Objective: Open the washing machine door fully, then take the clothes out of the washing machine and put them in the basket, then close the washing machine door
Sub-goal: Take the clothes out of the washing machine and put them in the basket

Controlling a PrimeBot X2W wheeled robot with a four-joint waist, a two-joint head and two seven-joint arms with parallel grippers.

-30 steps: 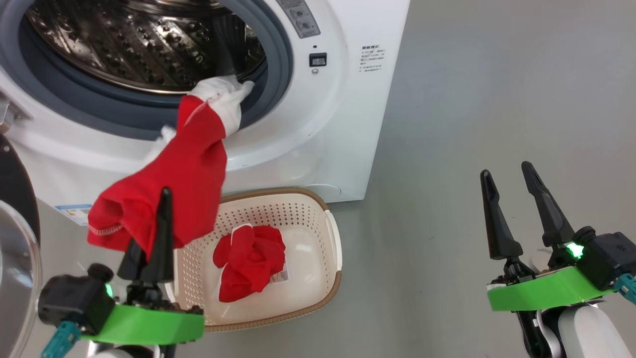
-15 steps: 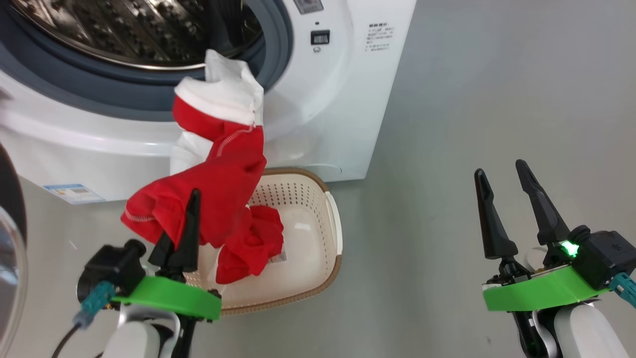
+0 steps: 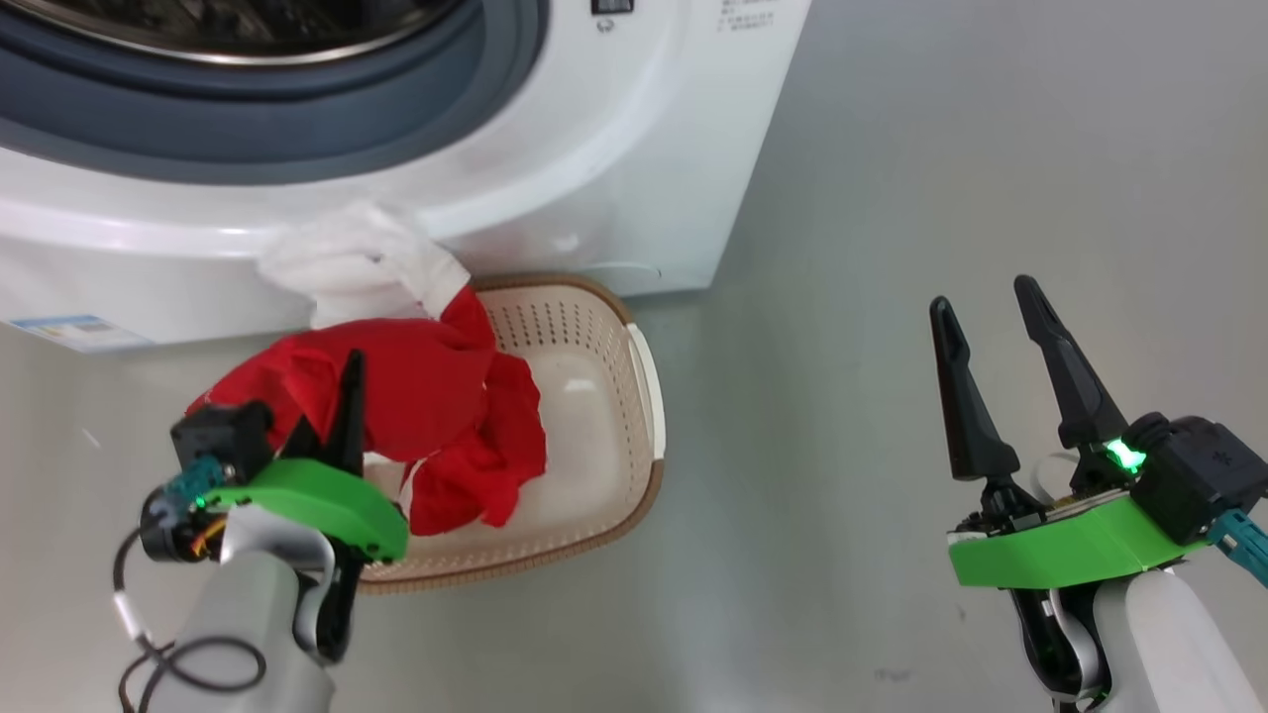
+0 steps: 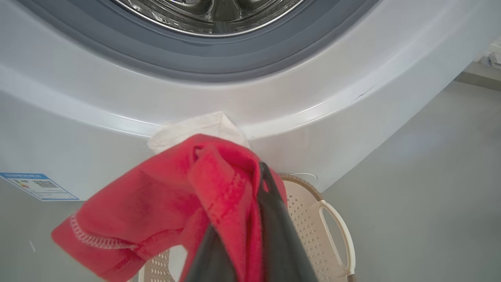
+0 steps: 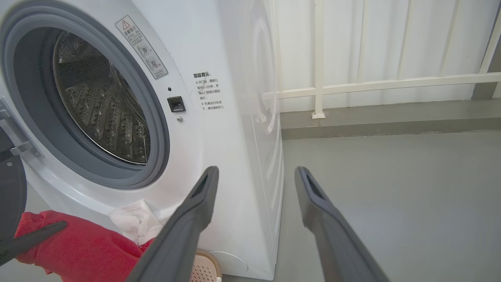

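My left gripper (image 3: 349,381) is shut on the clothes, a red piece (image 3: 416,381) with a white end (image 3: 357,262). It hangs over the left end of the basket (image 3: 639,396), and the white end rests against the washing machine (image 3: 594,149) front below the opening. A second red piece (image 3: 490,465) lies in the basket. In the left wrist view the red cloth (image 4: 156,203) drapes over my dark fingers (image 4: 270,219). My right gripper (image 3: 986,307) stands open over bare floor. The drum (image 5: 101,105) shows no clothes inside. The washing machine door (image 5: 11,196) stands swung open.
The basket sits on the grey floor right in front of the machine's lower right corner. A blue label (image 4: 37,186) is stuck low on the machine's front. Behind the machine's side runs a white wall with a rail (image 5: 391,84).
My left gripper has come down and away from the drum with the cloth. The white end has slipped out of the opening. The head camera has tilted down. The right gripper has come down a little.
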